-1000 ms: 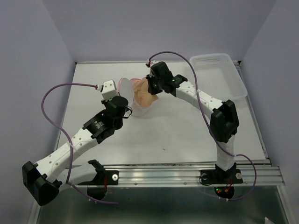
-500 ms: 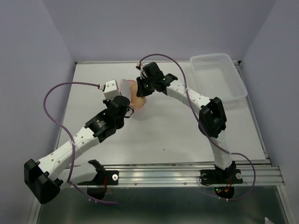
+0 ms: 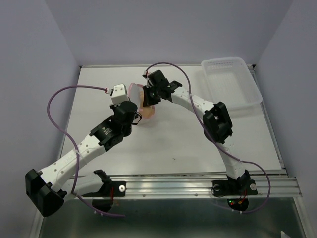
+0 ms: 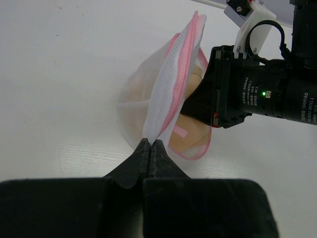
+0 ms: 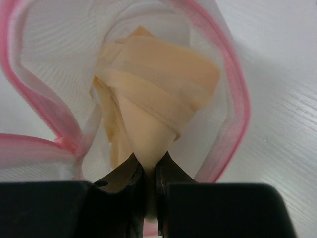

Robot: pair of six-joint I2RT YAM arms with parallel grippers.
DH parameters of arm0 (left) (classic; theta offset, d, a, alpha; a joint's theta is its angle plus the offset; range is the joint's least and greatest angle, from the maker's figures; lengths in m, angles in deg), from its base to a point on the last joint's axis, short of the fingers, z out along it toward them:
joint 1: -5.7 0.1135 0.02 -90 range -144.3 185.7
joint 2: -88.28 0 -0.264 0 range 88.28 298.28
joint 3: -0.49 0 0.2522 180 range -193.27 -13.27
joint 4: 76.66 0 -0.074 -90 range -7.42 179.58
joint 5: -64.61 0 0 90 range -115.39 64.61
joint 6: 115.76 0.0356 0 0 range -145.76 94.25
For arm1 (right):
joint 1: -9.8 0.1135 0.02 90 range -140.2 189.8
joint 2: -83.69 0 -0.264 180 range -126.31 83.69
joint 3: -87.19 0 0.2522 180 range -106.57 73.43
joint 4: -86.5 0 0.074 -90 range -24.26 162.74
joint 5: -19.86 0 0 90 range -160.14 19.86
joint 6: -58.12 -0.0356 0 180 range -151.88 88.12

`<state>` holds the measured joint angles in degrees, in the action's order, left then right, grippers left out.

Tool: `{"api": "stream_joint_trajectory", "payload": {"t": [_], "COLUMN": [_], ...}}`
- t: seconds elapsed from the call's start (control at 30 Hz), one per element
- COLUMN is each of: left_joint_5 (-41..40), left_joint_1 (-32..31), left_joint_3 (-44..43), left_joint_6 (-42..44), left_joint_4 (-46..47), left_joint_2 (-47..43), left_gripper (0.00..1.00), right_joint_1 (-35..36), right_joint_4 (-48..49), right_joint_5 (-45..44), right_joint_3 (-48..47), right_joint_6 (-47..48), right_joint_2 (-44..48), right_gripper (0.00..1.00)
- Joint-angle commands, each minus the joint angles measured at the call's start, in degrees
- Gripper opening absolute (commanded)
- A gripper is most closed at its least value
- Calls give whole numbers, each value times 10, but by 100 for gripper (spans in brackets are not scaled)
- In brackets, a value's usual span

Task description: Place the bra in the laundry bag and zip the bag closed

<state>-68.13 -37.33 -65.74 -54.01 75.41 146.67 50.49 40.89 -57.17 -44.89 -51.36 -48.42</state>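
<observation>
Holding laundry bag (image 4: 163,94) rim pinched in left gripper (image 4: 150,144) so mouth stands open. My right gripper (image 5: 146,171) pinches bra (image 5: 153,99), inside bag mouth, toward tabletop (image 3: 173,139) far edge. Bag unzipped, I judge.

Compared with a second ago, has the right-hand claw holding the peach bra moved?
Yes. The right gripper has slid left, farther from the clear plastic basket tray, carrying the bra into the open mouth of the laundry bag.
</observation>
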Motion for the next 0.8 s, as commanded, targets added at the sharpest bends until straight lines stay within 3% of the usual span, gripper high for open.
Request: {"api": "stream_joint_trajectory", "payload": {"t": [0.0, 0.17, 0.37, 0.43, 0.57, 0.77], "left_joint_5": [21, 37, 24, 21, 0, -23], "left_joint_1": [0, 0, 0, 0, 0, 0], "left_joint_3": [-14, -13, -17, -17, -23, -30], "left_joint_6": [30, 49, 45, 42, 22, 0], "left_joint_4": [43, 59, 46, 42, 21, -14], "left_joint_2": [-6, -4, 7, 8, 8, 1], "left_gripper": [0, 0, 0, 0, 0, 0], "right_joint_1": [6, 6, 6, 6, 6, 6], "right_joint_4": [37, 106, 106, 107, 102, 73], "right_joint_5": [46, 118, 98, 73, 23, -43], "right_joint_3": [-23, 17, 4, 3, -3, -9], "right_joint_6": [11, 13, 1, -7, -7, 15], "right_joint_2": [21, 31, -3, -17, -37, -9], "right_gripper": [1, 1, 1, 6, 48, 71]}}
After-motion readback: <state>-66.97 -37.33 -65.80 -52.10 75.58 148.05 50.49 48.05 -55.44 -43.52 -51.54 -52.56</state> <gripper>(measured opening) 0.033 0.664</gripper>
